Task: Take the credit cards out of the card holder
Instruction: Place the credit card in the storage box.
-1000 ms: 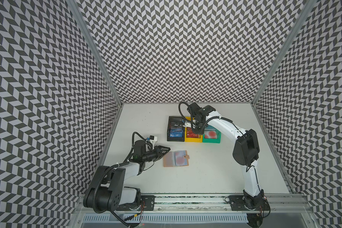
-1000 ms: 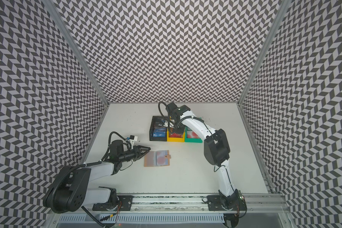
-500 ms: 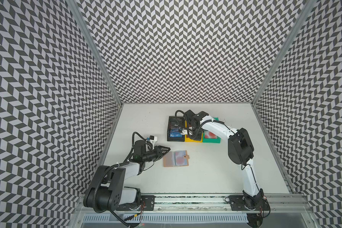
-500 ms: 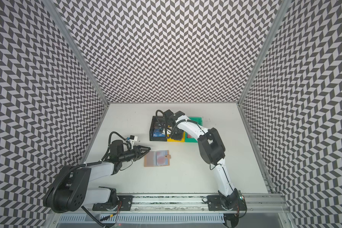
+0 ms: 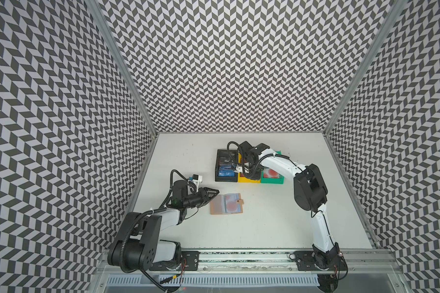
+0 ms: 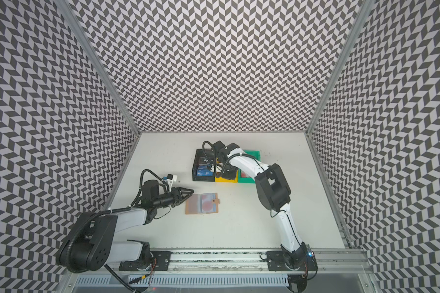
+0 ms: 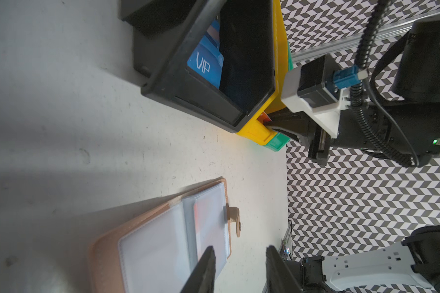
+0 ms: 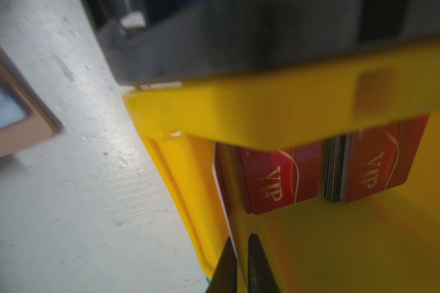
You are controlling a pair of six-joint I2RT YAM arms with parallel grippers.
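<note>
Right gripper (image 8: 241, 238) in yellow bin (image 5: 249, 179); left gripper (image 5: 212, 194) by holder (image 5: 225, 205).
Right fingers a slit apart, card (image 8: 222, 182) edge between them, grip unclear. Left spread, empty, at open holder's left edge, mid-table. Red-circle card (image 5: 231, 204) in its right sleeve. Red cards (image 8: 277, 180) in bin.

A tan card holder (image 5: 226, 207) with pale blue sleeves showed a white card (image 5: 231, 204) marked with a red circle, on the white table (image 5: 264, 228). Blue cards (image 5: 225, 173) lettered "VIP" in white lay in a black bin (image 5: 224, 179). Red cards (image 8: 277, 177) lettered in gold lay in a yellow bin (image 5: 248, 179), beside a green bin (image 5: 272, 180). The walls (image 5: 239, 63) bore black-and-white chevrons.
</note>
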